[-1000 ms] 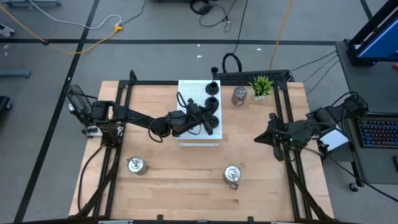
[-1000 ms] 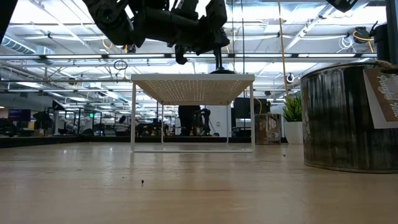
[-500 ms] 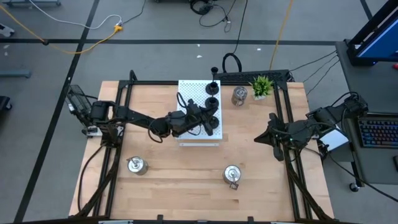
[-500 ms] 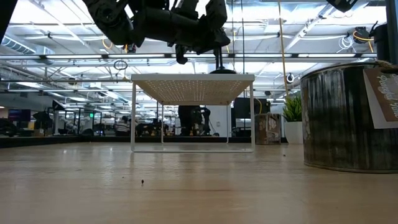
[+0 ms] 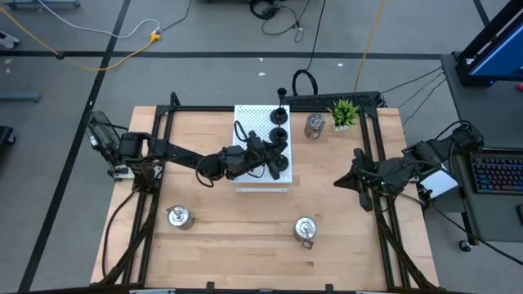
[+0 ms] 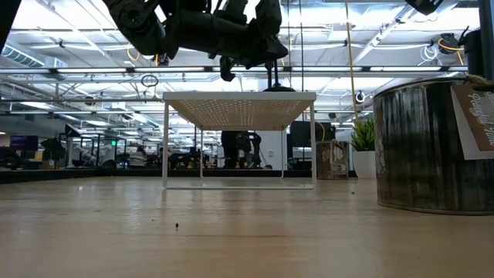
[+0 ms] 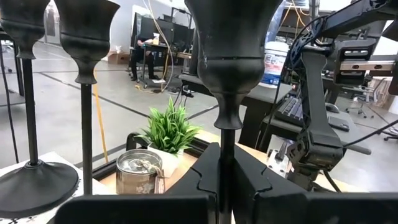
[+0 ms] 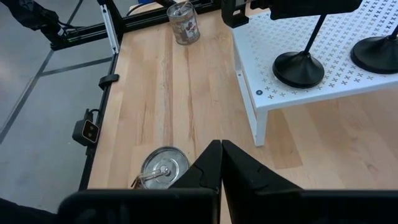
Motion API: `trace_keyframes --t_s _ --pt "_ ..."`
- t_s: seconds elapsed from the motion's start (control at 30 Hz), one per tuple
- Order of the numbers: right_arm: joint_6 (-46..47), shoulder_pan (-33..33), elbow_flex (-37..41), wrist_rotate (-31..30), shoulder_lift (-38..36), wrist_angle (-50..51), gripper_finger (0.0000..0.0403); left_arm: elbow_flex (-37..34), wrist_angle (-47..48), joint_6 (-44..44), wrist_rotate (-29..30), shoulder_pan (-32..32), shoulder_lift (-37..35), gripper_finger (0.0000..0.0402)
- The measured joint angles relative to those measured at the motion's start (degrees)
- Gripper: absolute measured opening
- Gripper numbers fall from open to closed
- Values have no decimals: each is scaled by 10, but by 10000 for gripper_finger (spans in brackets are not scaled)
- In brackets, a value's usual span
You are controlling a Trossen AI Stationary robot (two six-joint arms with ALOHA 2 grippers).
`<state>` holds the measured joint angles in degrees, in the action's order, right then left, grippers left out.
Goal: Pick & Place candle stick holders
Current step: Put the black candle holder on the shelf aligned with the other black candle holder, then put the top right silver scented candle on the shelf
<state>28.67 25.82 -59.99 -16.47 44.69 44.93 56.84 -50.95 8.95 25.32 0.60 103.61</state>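
Note:
A white perforated board [image 5: 260, 147] stands on legs mid-table. Black candle stick holders [image 5: 279, 132] stand in a row along its right edge. My left gripper [image 5: 276, 160] reaches level over the board from the left and is shut on the nearest black holder [image 7: 233, 37]. Its round base [image 8: 298, 68] looks set on the board. Silver holders stand on the table at the near left [image 5: 180, 217], near middle [image 5: 306, 229] and far side [image 5: 314, 125]. My right gripper [image 5: 341, 181] waits shut above the table's right side. My left gripper pinches the black holder's thin stem [image 7: 226, 163] between its two fingers, a little below the cup. The fingers come level from the table's left and lie across the stem. The holder stands upright. Its base seems to rest on the board, seen in the right wrist view.
A small green plant [image 5: 344, 113] stands at the far right beside the far silver holder. Two other black holders [image 7: 87, 37] stand just beyond the held one. A black frame [image 5: 384, 237] runs along the table's sides. Bare wood lies between the two near silver holders.

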Motion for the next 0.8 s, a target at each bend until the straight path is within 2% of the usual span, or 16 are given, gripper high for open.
trace_keyframes --t_s 0.13,0.53,0.8 --pt "0 0 0 0 0 0 0 -1 13 0 0 0 1 39" --pt "-7 0 0 0 0 0 0 -1 16 -4 2 -8 1 147" --pt "-11 0 0 1 0 1 0 -1 13 -15 2 -15 1 193"
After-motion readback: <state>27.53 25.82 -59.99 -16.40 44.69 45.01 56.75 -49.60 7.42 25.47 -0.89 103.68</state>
